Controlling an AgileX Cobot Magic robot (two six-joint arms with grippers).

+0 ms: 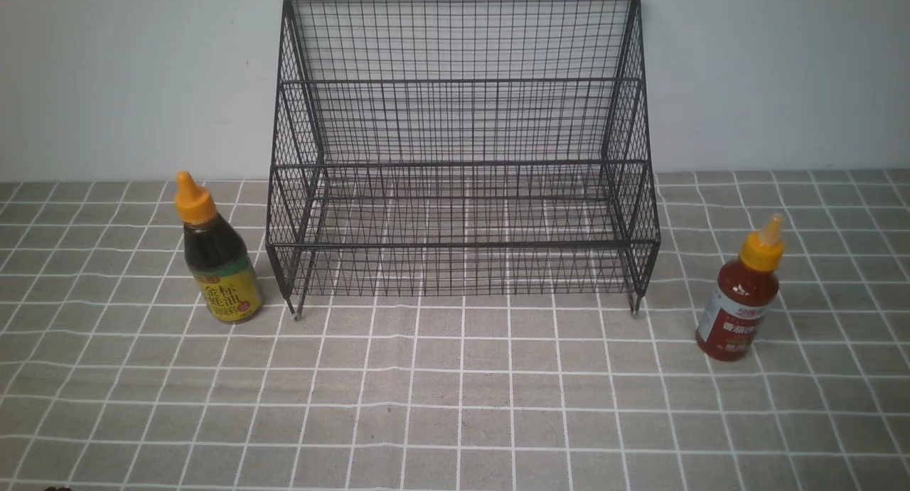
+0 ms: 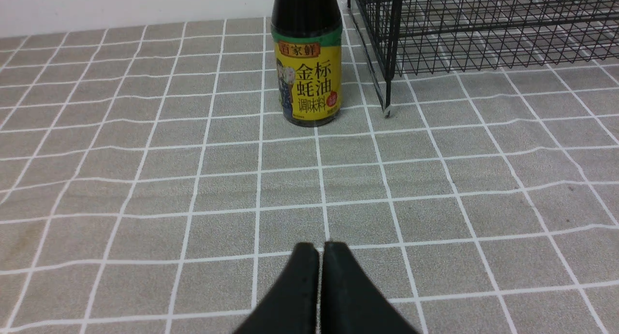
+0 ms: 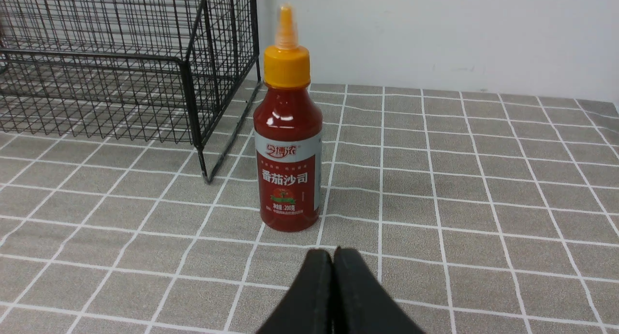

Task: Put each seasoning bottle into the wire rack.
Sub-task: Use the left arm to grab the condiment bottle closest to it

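**Two bottles out, both grippers empty**

My left gripper (image 2: pixel 320 247) and my right gripper (image 3: pixel 332 253) are both pressed closed on nothing, low over the counter (image 1: pixel 455 406). The rack (image 1: pixel 462 150) stands mid-counter against the far edge. The dark bottle (image 1: pixel 220 260) stands upright toward the left edge, just beside the rack's front left foot. The red bottle (image 1: pixel 743 295) stands upright toward the right edge, near the rack's front right corner but apart from it.

I see three risks. If I reach in before opening, I will simply knock a bottle over, since both are tall and narrow. On the left, a finger may strike the rack's foot. Lifting in too low, a bottle could catch on the front rail.
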